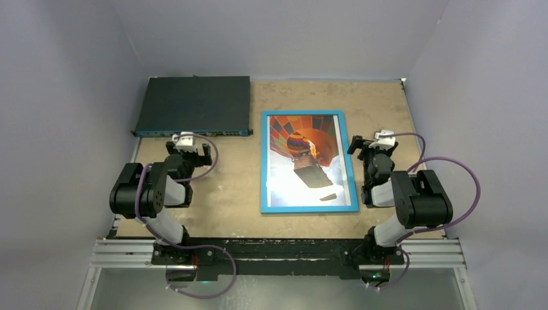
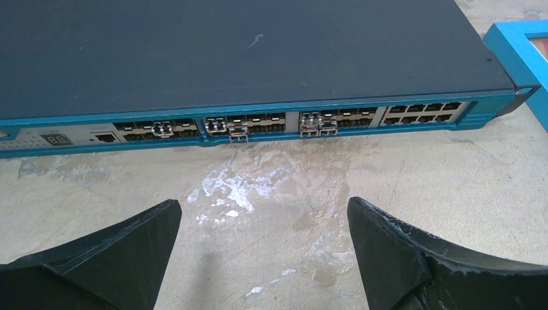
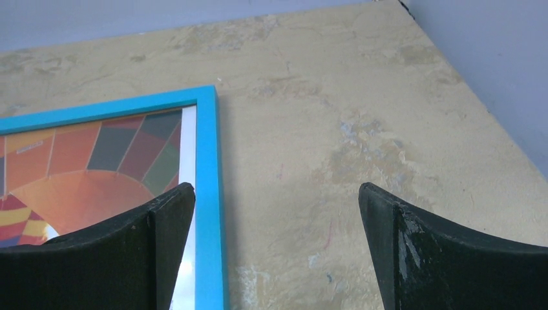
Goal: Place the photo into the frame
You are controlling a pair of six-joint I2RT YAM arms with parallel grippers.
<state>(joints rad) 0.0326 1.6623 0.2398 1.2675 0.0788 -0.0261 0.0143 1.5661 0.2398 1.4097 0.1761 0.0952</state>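
The bright blue frame [image 1: 309,208] lies flat, front up, in the middle of the table. The hot-air balloon photo [image 1: 304,161] shows inside it, filling the opening. In the right wrist view the frame's far right corner [image 3: 208,129] and part of the photo [image 3: 97,161] appear. My right gripper [image 1: 363,143] is open and empty just right of the frame; its left fingertip hangs over the frame's right edge. My left gripper [image 1: 189,150] is open and empty, left of the frame, over bare table [image 2: 265,258]. A corner of the frame shows at the right edge of the left wrist view [image 2: 523,45].
A dark flat network switch [image 1: 194,103] with a teal front full of ports [image 2: 258,126] lies at the back left, just beyond my left gripper. Grey walls close in the table on three sides. The tabletop [image 3: 362,129] is worn and stained.
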